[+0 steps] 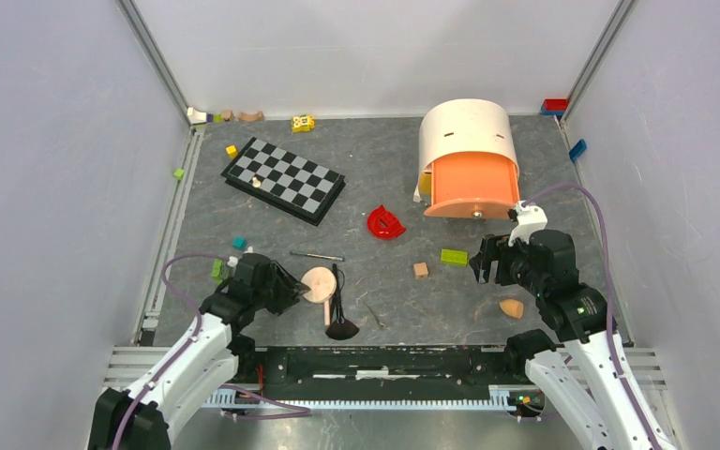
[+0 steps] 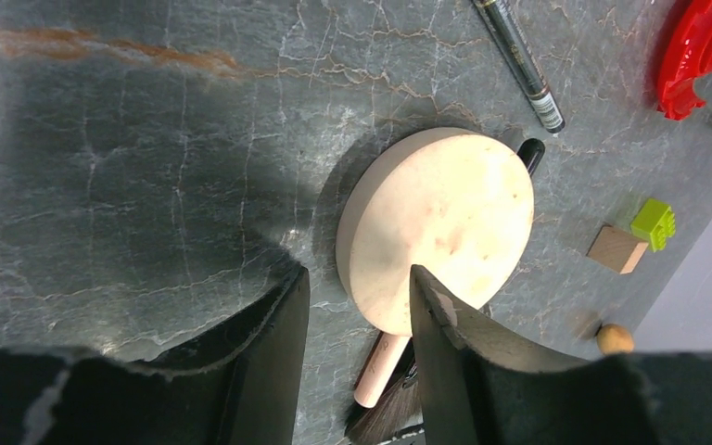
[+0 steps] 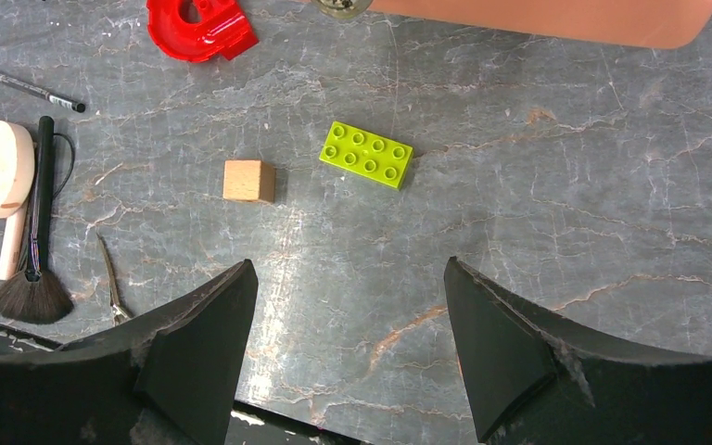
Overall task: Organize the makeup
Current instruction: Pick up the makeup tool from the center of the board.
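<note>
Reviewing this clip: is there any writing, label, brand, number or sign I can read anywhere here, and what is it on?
No text can be read in any view.
On the slim black pencil: a pale label with print near its tip, too small and blurred to read.
On the green brick: the studs show no legible mark.
On the chessboard: squares only, no writing.

Round peach compact (image 2: 440, 232) lies flat against a black-handled brush (image 3: 43, 195); orange sponge (image 1: 511, 307) well apart

No legible text — (liner (image 2: 517, 57) label blurred)
</note>
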You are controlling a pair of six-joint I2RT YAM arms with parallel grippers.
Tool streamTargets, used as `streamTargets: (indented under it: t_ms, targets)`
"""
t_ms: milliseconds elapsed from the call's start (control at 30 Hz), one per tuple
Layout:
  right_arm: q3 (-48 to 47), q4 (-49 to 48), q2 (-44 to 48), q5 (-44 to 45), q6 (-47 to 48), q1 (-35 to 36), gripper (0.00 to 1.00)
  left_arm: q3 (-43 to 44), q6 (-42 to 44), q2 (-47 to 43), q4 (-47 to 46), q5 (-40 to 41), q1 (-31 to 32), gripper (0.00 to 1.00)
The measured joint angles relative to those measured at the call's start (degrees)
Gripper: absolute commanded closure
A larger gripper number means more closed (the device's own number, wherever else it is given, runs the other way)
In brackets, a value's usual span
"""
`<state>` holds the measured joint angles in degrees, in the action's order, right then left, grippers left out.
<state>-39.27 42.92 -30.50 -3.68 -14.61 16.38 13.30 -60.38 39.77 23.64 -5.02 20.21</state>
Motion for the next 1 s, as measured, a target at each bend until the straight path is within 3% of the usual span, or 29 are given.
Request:
streamTargets:
  t_ms: [233,533,633,1000]
  targets:
    - [0.00,0.04,-0.04,-0.24,-0.09,0.00,0.19,-0.92,-0.02,1.36,-3.41,0.13,-0.52,0.59]
    - [0.00,0.07,0.04,-0.22,-0.09,0.00,0.19,-1.60,-0.02,3.06,-5.51,0.39,-1.01,0.90]
    - [0.09,0.09,0.22,-0.22,-0.09,0.00,0.19,-1.57,0.02,4.11,-6.08,0.35,-1.03,0.96]
    - [0.13,1.05,0.48,0.09,-0.09,0.00,0.19,6.91,2.62,2.64,1.44,2.29,-1.05,0.98]
